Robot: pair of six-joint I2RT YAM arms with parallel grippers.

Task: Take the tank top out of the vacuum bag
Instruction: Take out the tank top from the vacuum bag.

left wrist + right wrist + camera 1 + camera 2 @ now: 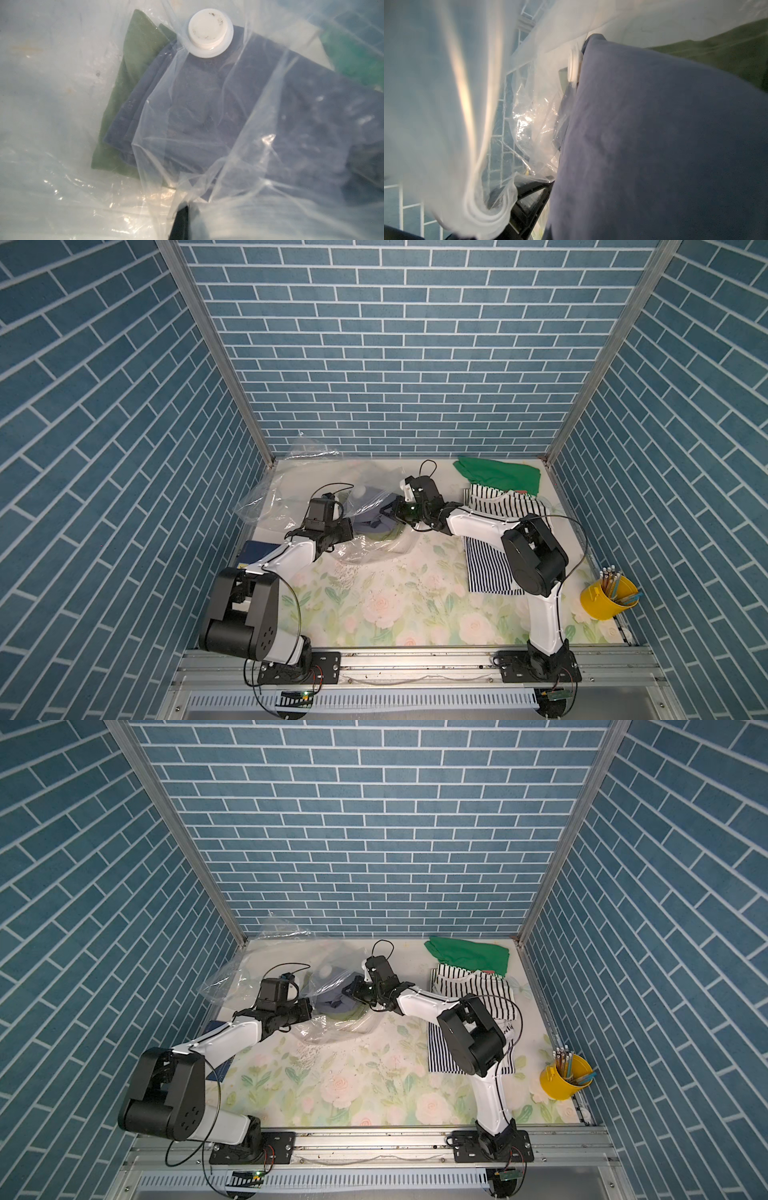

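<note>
Left gripper (352,532) pinches shut on the crinkly clear vacuum bag (266,502), right gripper (386,514) clamps the soft navy tank top (654,135) inside it, over a floral table (395,605) amid blue-brick walls (395,344).

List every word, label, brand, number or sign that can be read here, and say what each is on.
No readable text in any view.
White valve on the vacuum bag: blank, only dark specks.
Dark blue flat item: any print too small to read.
Pencils in the yellow bucket: any print too small to read.
</note>
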